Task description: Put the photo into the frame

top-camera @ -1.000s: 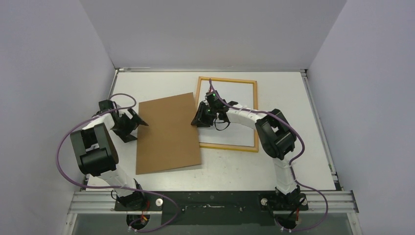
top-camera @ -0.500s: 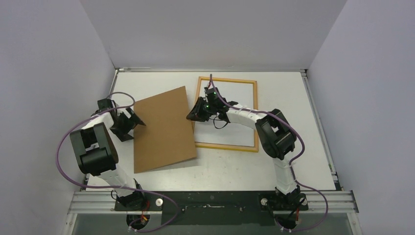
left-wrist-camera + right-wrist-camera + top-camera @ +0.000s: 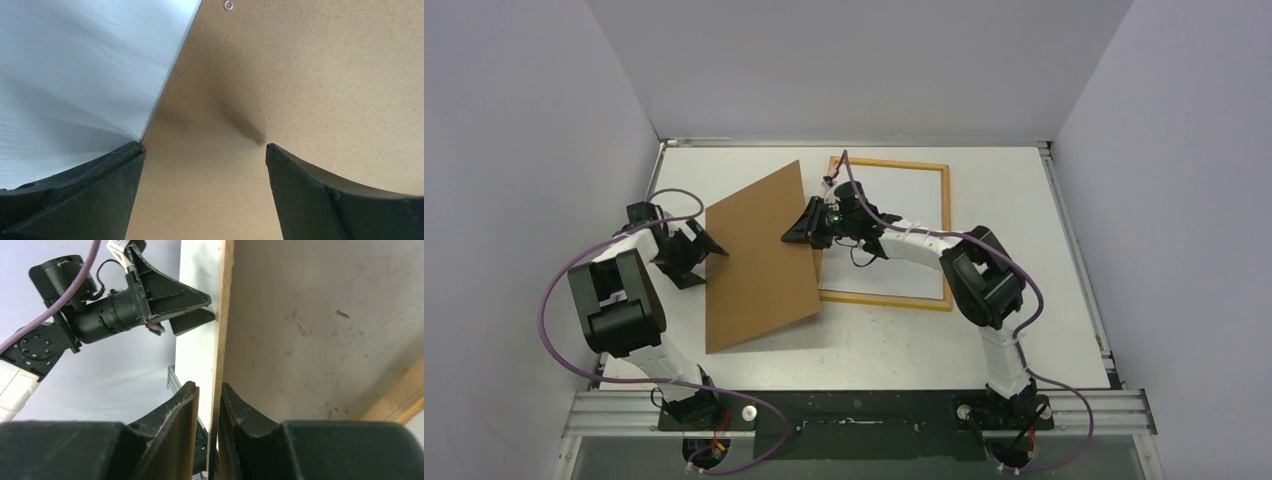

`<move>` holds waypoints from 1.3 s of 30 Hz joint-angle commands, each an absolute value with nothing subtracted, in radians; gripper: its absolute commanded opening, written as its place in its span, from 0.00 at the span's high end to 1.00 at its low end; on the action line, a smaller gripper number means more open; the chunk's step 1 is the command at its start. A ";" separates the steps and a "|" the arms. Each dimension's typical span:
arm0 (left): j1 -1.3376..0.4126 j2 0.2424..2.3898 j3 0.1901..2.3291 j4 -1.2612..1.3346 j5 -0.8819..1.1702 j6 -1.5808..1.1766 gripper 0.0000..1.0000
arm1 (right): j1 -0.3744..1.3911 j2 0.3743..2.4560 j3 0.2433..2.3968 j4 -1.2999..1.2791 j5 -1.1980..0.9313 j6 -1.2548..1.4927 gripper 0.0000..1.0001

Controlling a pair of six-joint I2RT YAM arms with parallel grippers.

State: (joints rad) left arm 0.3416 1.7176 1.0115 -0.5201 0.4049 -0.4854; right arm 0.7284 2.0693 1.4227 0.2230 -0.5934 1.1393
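Backing board stands tilted, its right edge raised off the table and pinched in my right pincer, whose fingers are squeezed narrow on it. My left pincer is spread wide against the board's left edge, gripping nothing. The frame lies flat just right of the board, wood side up; whether the white inside it is the photo or bare table, I cannot tell.

Around me, listed:
- One white table, matte top.
- Three plain pale lavender-grey walls: left wall, back wall, right wall.
- One aluminium rail along my near edge.
- Light even, shadows soft.
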 commanded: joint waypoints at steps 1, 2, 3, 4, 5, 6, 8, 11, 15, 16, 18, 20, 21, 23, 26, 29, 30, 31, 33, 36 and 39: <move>0.331 1.716 1.023 -0.534 0.460 -0.496 0.10 | 0.738 1.994 1.446 0.185 -0.592 1.081 0.81; 0.332 1.714 1.024 -0.536 0.456 -0.493 0.10 | 0.738 1.990 1.449 0.158 -0.582 1.067 0.83; 0.333 1.711 1.022 -0.540 0.451 -0.490 0.10 | 0.738 1.985 1.454 0.130 -0.572 1.051 0.85; 0.333 1.708 1.022 -0.542 0.445 -0.488 0.10 | 0.738 1.981 1.457 0.103 -0.563 1.039 0.88; 0.334 1.704 1.023 -0.546 0.440 -0.485 0.10 | 0.738 1.979 1.463 0.078 -0.552 1.028 0.91; 0.337 1.698 1.025 -0.549 0.438 -0.481 0.10 | 0.737 1.977 1.472 0.053 -0.546 1.017 0.93; 0.340 1.686 1.034 -0.561 0.427 -0.473 0.10 | 0.737 1.977 1.494 0.010 -0.537 0.996 0.99; 0.345 1.654 1.063 -0.595 0.396 -0.455 0.10 | 0.737 1.971 1.531 -0.043 -0.532 0.979 1.00; 0.352 1.603 1.118 -0.644 0.361 -0.430 0.09 | 0.737 1.961 1.594 -0.081 -0.541 0.980 1.00; 0.354 1.588 1.132 -0.650 0.365 -0.428 0.08 | 0.737 1.955 1.608 -0.094 -0.539 0.979 1.00; 0.354 1.549 1.162 -0.656 0.353 -0.436 0.04 | 0.736 1.940 1.634 -0.119 -0.533 0.972 1.00; 0.351 1.509 1.198 -0.648 0.344 -0.447 0.03 | 0.735 1.926 1.671 -0.166 -0.522 0.948 1.00; 0.347 1.493 1.226 -0.649 0.338 -0.456 0.03 | 0.736 1.920 1.692 -0.191 -0.515 0.931 1.00; 0.339 1.472 1.282 -0.659 0.342 -0.458 0.03 | 0.737 1.909 1.732 -0.240 -0.501 0.898 1.00; 0.320 1.458 1.368 -0.670 0.368 -0.471 0.03 | 0.743 1.855 1.745 -0.226 -0.470 0.858 1.00; 0.290 1.439 1.426 -0.647 0.400 -0.501 0.03 | 0.754 1.814 1.795 -0.259 -0.433 0.802 1.00; 0.280 1.432 1.439 -0.635 0.413 -0.518 0.03 | 0.757 1.809 1.821 -0.281 -0.421 0.783 1.00; 0.270 1.428 1.448 -0.616 0.420 -0.535 0.03 | 0.759 1.801 1.829 -0.292 -0.404 0.765 1.00; 0.249 1.414 1.464 -0.574 0.456 -0.568 0.03 | 0.764 1.779 1.833 -0.306 -0.367 0.727 1.00; 0.214 1.395 1.475 -0.478 0.492 -0.633 0.03 | 0.774 1.752 1.846 -0.351 -0.305 0.664 1.00; 0.171 1.390 1.508 -0.379 0.510 -0.691 0.03 | 0.793 1.729 1.862 -0.392 -0.220 0.578 1.00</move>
